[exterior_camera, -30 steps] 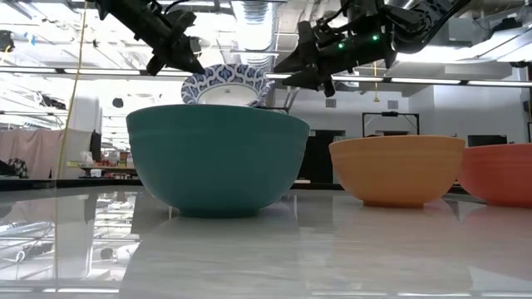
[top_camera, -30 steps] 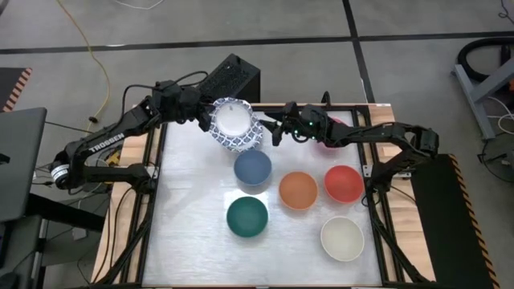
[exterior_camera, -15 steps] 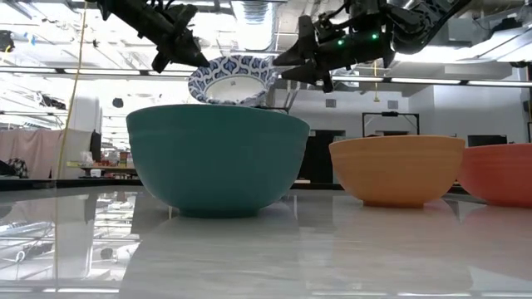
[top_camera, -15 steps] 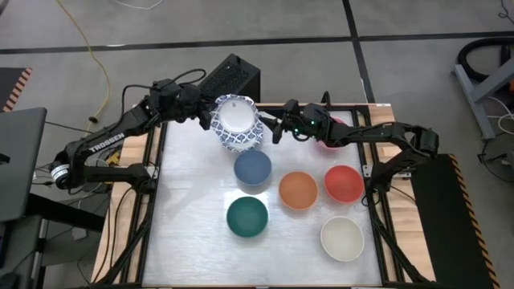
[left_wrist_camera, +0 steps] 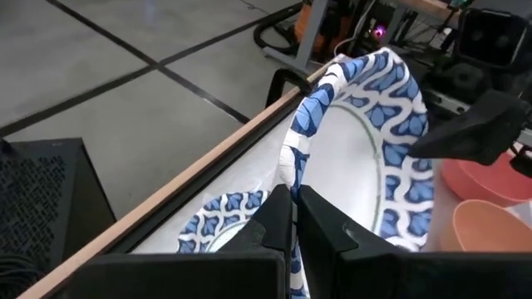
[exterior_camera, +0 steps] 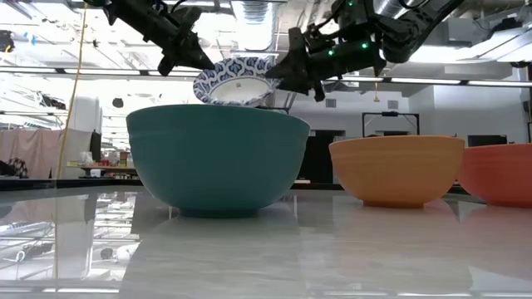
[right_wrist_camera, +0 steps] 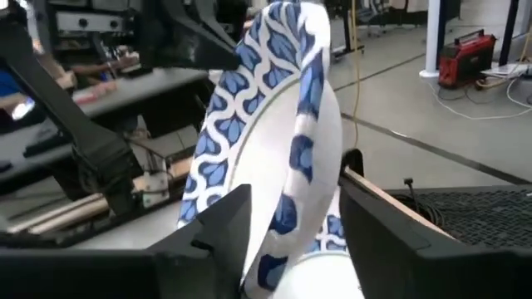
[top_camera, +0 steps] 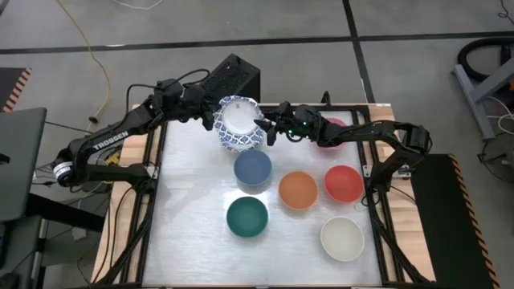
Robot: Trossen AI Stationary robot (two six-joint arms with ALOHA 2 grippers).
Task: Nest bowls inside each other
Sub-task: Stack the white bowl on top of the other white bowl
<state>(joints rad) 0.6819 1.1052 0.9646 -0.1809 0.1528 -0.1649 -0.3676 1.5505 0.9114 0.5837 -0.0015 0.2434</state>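
Observation:
A white bowl with a blue patterned rim [top_camera: 238, 118] hangs tilted over the table's far middle, and my left gripper [left_wrist_camera: 293, 199] is shut on it. Under it sits another patterned bowl [left_wrist_camera: 223, 218]. My right gripper [right_wrist_camera: 291, 208] is open. It comes level from the table's right, and its fingers stand on either side of the held bowl's opposite rim [right_wrist_camera: 287, 178]. On the table stand the blue [top_camera: 252, 167], orange [top_camera: 298, 189], red [top_camera: 344, 183], dark green [top_camera: 246, 217] and cream [top_camera: 342, 238] bowls. A pink bowl [top_camera: 331, 133] lies partly under the right arm. My left gripper pinches the patterned bowl's rim [left_wrist_camera: 291, 170] on its left side, one finger inside the bowl and one outside. The fingers come from the table's left, slanting slightly down. The bowl stands on edge, lifted clear, with its opening turned up and away. My right gripper straddles the rim. Whether a finger touches it I cannot tell.
A black box [top_camera: 229, 78] stands just beyond the table's far edge, behind the held bowl. The near left part of the tabletop [top_camera: 189, 233] is bare. The table's frame rails [top_camera: 384, 233] run along both sides.
My right gripper has barely moved, and its fingers are still at the held bowl's rim. The held bowl has tipped a little further on edge and risen slightly in my left gripper, which has stayed shut.

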